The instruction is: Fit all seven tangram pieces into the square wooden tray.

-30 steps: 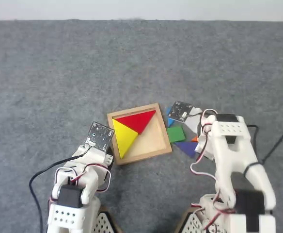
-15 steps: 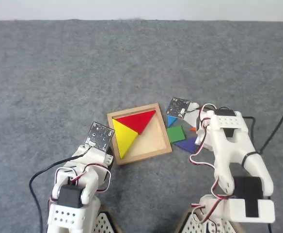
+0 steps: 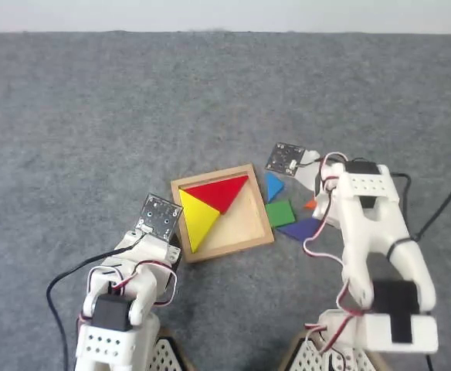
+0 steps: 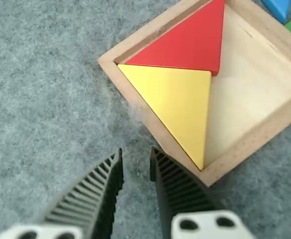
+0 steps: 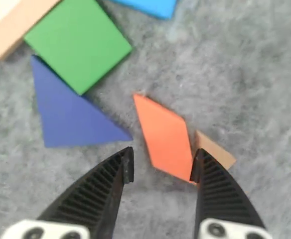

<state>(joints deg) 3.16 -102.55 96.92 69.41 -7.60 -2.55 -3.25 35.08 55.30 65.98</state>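
While left fingers (image 4: 103, 184) rest barely parted and empty, released right fingers (image 5: 110, 174) straddle the flat orange parallelogram (image 5: 165, 137): likely light, stiff; pinch its long edges.

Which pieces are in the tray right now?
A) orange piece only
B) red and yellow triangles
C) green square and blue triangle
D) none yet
B: the red triangle and the yellow triangle lie inside the tray, while the green square sits outside it, beside its rim.
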